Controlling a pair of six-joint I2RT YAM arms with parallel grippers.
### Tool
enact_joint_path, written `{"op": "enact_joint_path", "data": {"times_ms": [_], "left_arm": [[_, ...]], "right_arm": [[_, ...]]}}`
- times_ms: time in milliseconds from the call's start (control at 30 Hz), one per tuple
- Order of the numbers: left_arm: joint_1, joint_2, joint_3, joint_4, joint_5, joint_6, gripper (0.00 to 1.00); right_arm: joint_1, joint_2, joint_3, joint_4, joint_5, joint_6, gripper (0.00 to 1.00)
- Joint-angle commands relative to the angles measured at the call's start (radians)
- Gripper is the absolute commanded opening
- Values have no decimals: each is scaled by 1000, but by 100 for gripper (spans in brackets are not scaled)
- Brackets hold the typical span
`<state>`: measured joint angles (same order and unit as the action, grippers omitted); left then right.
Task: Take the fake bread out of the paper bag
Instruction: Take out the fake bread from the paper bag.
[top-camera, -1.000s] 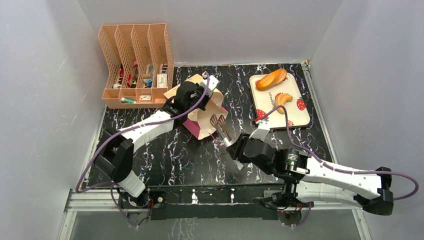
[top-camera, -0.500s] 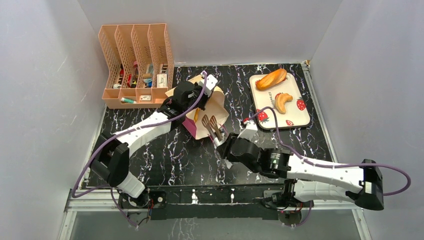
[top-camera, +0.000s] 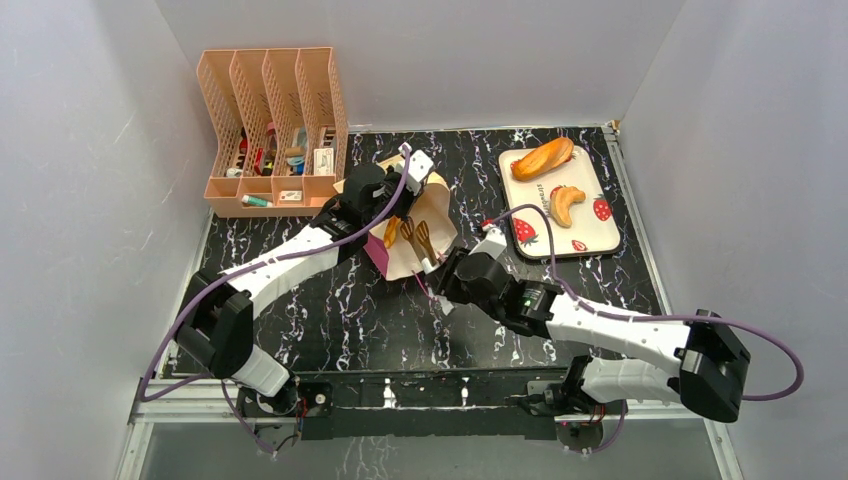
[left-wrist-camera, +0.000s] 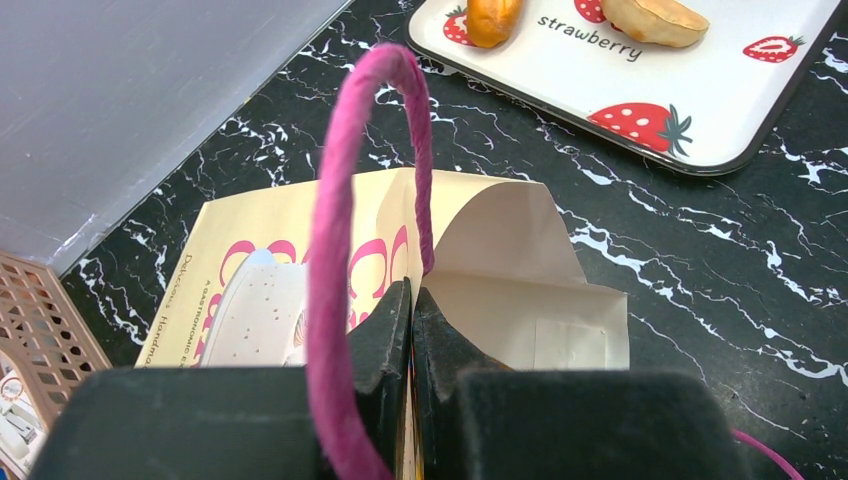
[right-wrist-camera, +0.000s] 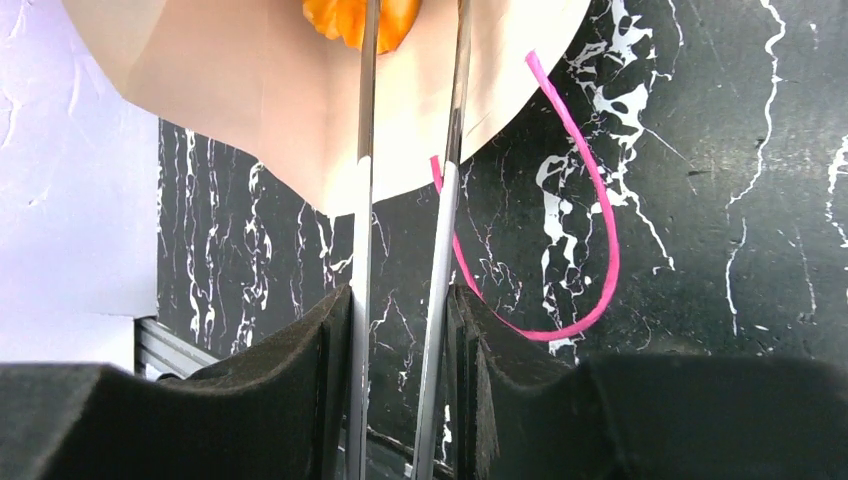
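The paper bag (top-camera: 437, 212) lies on its side at mid table, its tan mouth facing the right arm. My left gripper (left-wrist-camera: 412, 300) is shut on the bag's upper edge (left-wrist-camera: 500, 290), with a pink string handle (left-wrist-camera: 340, 250) looped over it. My right gripper (right-wrist-camera: 400, 300) is shut on metal tongs (right-wrist-camera: 363, 200). The tongs' tips (top-camera: 420, 240) reach into the bag's mouth (right-wrist-camera: 250, 90). An orange piece of fake bread (right-wrist-camera: 345, 18) shows inside the bag, right at the tips, and from above as fake bread (top-camera: 391, 232). The bag's other handle (right-wrist-camera: 600, 250) trails on the table.
A strawberry-print tray (top-camera: 590, 235) at the back right carries a long loaf (top-camera: 542, 157) and a curved roll (top-camera: 567, 203). A peach file rack (top-camera: 270, 130) with small items stands at the back left. Grey walls close in the black marbled table.
My right arm has swung left and forward, carrying the tongs from just outside the bag into its mouth. The left gripper has kept its hold on the bag's edge and shifted slightly.
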<state>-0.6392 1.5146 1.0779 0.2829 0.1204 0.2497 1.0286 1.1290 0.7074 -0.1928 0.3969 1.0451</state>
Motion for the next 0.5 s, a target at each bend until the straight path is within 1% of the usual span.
{"op": "enact_joint_path", "data": {"times_ms": [0,133,267,467], "left_arm": [[-14,-44,3,21,37,-13,0],[-18,-42,6,24,38,-14,0],[-25,-36,12,24,39,-16,0],[-31,-31,20,20,37,-13,0]], "right_arm": [[-32,22,-4,161,-66,3,21],[-59,45,-11,208,-109,8,25],[-74,77,-1,228,-138,9,27],[-90,101,3,254,-175,10,33]]}}
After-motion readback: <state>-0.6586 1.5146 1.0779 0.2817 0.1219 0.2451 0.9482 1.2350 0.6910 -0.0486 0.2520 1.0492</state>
